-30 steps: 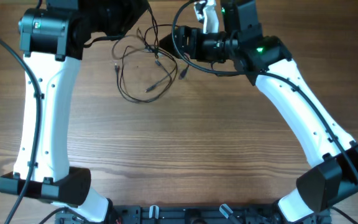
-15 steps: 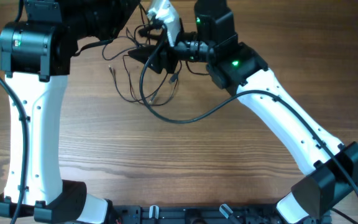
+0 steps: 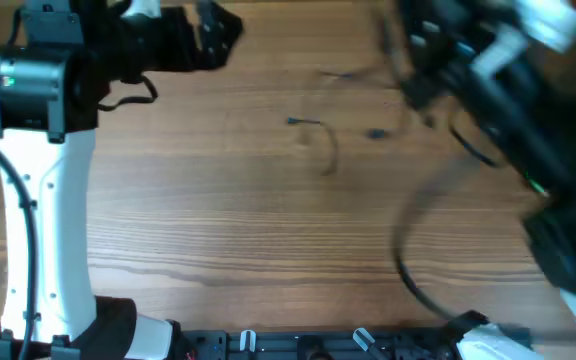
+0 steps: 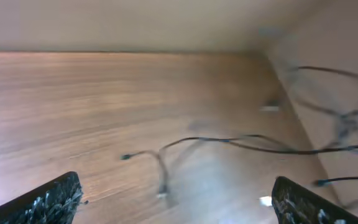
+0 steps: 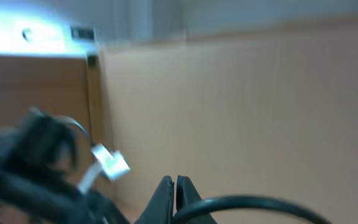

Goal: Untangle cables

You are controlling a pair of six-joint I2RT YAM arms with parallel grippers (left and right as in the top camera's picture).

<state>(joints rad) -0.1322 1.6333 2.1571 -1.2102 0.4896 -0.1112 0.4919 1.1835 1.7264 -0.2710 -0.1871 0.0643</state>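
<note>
The cables are thin black wires hanging in the air above the back of the wooden table. One (image 3: 320, 135) ends in a small plug (image 3: 294, 121); another (image 3: 375, 132) is smeared by motion near the right arm. In the left wrist view a cable (image 4: 229, 140) runs above the table to a plug tip (image 4: 125, 157), with more loops (image 4: 344, 118) at the right. My left gripper (image 3: 220, 30) hovers open at the back left, holding nothing, its fingertips (image 4: 58, 198) wide apart. My right gripper (image 5: 175, 185) is shut; no thin wire shows between its jaws.
The right arm (image 3: 508, 90) is a motion blur across the back right of the table. A thick black arm cord (image 5: 260, 204) curves just in front of the right jaws. A wall (image 4: 166, 25) rises behind the table's far edge.
The left gripper opened and drew back to the left. The right gripper shut and swung fast to the right. The bunched cables now hang in the air toward the right.
</note>
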